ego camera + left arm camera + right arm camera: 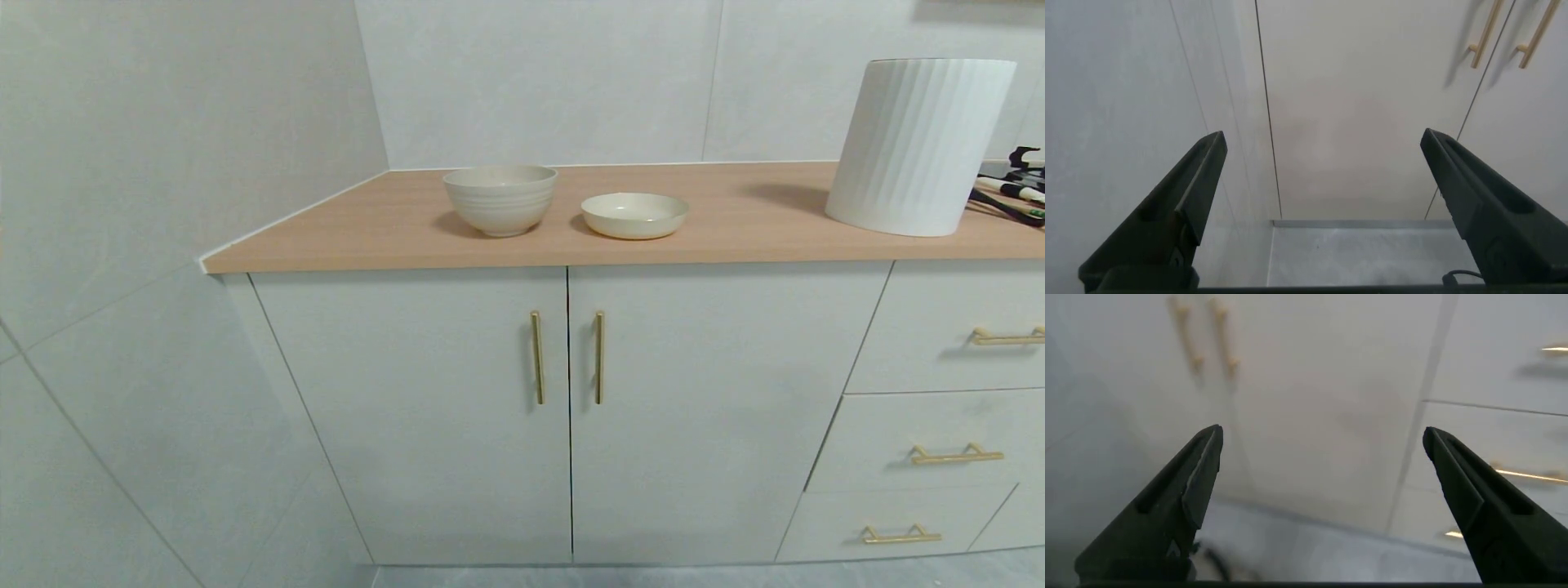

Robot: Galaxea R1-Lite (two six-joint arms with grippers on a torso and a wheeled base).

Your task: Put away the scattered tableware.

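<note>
Bowl (500,198) stands just beside shallow dish (634,215) on countertop (735,237)

counter: bare stretch of light-brown wooden countertop (759,208) between cream shallow dish (634,215) and tall white ribbed cylinder (918,147) | narrow gap between beige ribbed bowl (500,198) and dish, not touching | left: grey tiled wall (163,147) hems in the bowl | below: two white cabinet doors (424,408) shut, brass bar handles (536,357) side by side

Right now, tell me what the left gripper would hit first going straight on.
Probably the left cabinet door, low on its panel; nothing stands between it and the left gripper, though depth is unclear.
</note>
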